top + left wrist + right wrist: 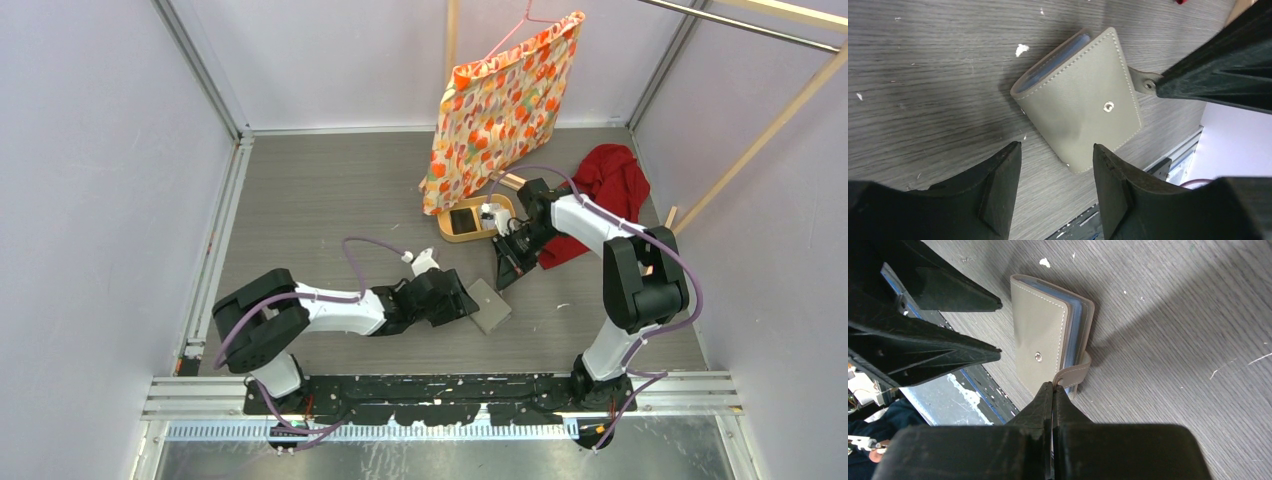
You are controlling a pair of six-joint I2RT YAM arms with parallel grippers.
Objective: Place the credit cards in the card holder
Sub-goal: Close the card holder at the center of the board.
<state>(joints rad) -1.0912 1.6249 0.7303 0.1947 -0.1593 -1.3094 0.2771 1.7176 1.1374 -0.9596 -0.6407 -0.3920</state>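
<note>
Card holder (1080,112): lies closed on the grey surface (923,75), centre of the left wrist view, blue-white pocket edges showing at its upper left side.

Left tool (1056,150): released, jaws apart at the bottom of the frame; the holder's lower corner sits in the gap, and no clear contact is seen.

Right tool (1052,386): clenched, tips meeting the holder's strap tab (1074,375); a pinch on the tab cannot be confirmed.

Top view: a black credit card (461,218) lies in the wooden tray (450,236), above the holder and well apart from it.
</note>
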